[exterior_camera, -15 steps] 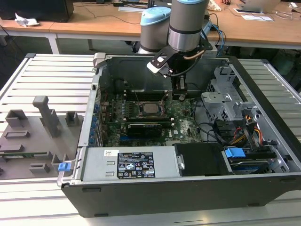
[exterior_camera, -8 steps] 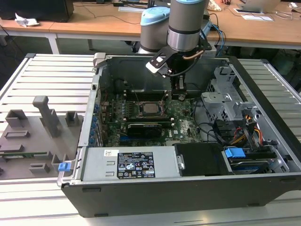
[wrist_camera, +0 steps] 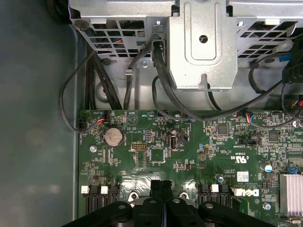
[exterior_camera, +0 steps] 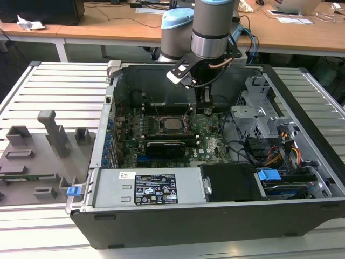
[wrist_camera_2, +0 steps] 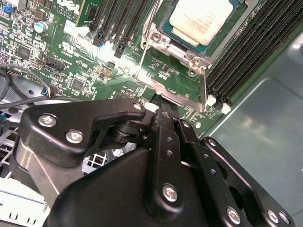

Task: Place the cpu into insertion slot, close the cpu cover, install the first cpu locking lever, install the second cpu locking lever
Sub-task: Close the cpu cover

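Slatted metal worktop [exterior_camera: 59, 81]. Black tool [exterior_camera: 204, 105], closed, at 2 o'clock of silvery-beige square chip [exterior_camera: 172, 124], exterior view; thin silvery frame cover [wrist_camera_2: 173, 92] likely stiff: take free edge.

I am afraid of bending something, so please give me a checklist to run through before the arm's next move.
1. Silvery-beige square cpu lies flat in the dark square insertion slot: ok.
2. Thin silvery metal cpu cover frame closed: not ok, it stands raised.
3. Black tool shut: ok.
4. Tool touching the cover's edge: cannot tell.
5. Black cables clear of the tool: ok.
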Controlling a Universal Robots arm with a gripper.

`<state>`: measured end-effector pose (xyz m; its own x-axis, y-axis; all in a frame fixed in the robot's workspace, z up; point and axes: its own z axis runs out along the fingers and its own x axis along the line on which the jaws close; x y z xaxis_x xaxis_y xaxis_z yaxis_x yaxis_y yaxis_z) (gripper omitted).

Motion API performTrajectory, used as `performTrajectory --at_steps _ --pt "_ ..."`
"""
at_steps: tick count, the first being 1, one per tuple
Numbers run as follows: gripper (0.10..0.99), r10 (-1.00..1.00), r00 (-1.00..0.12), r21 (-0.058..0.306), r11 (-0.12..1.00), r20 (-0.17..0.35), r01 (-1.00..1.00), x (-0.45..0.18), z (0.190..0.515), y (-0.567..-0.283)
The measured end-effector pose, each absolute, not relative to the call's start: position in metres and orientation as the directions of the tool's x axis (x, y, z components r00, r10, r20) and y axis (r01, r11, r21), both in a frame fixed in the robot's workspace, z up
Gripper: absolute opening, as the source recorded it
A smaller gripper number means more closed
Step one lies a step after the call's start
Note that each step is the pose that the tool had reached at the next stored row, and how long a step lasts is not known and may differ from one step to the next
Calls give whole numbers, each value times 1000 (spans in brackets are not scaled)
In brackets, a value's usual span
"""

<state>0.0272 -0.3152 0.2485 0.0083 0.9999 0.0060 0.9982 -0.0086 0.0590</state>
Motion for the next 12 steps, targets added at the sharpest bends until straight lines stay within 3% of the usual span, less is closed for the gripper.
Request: performTrajectory --at_steps 12 --pt "106 1000 8 59 -9 8 998 24 248 -315"
